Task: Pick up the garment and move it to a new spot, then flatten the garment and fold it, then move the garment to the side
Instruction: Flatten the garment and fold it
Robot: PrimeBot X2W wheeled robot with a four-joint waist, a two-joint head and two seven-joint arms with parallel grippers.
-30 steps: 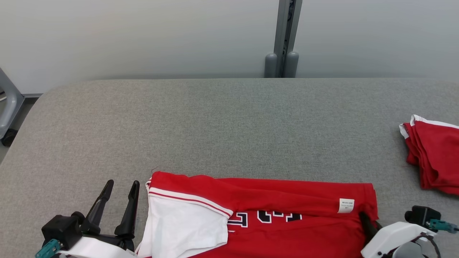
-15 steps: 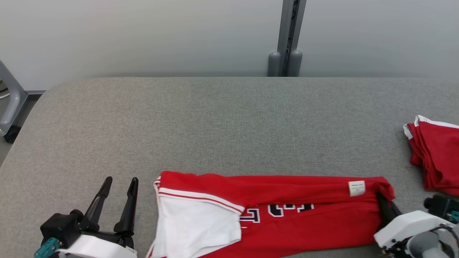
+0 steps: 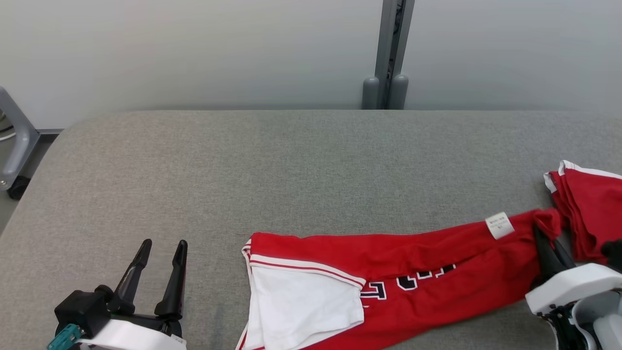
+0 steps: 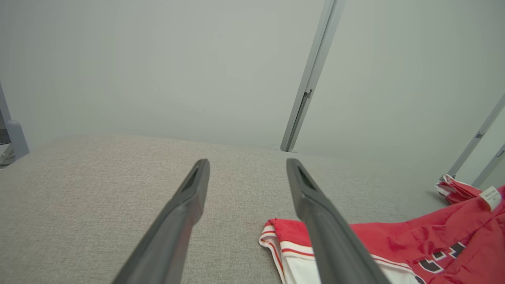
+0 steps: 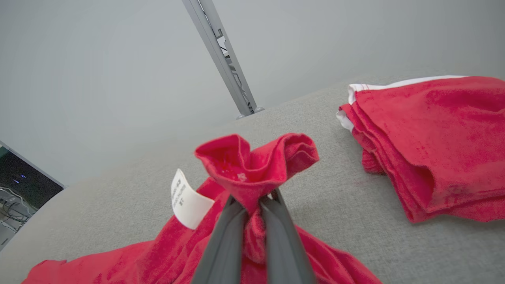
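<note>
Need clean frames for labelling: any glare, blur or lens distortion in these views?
Head view: soft even light, no glare, garment lettering crisp. Left wrist view: wide-angle lens tilts the wall post; left gripper goes soft toward the lens. Right wrist view: post leans too; right gripper, shut on the garment, slightly soft; label print too small to read.

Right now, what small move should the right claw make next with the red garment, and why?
Probably raise the right claw slightly, then move leftward: it pinches the end of the red-and-white fabric garment, nearly against the folded red fabric pile.
</note>
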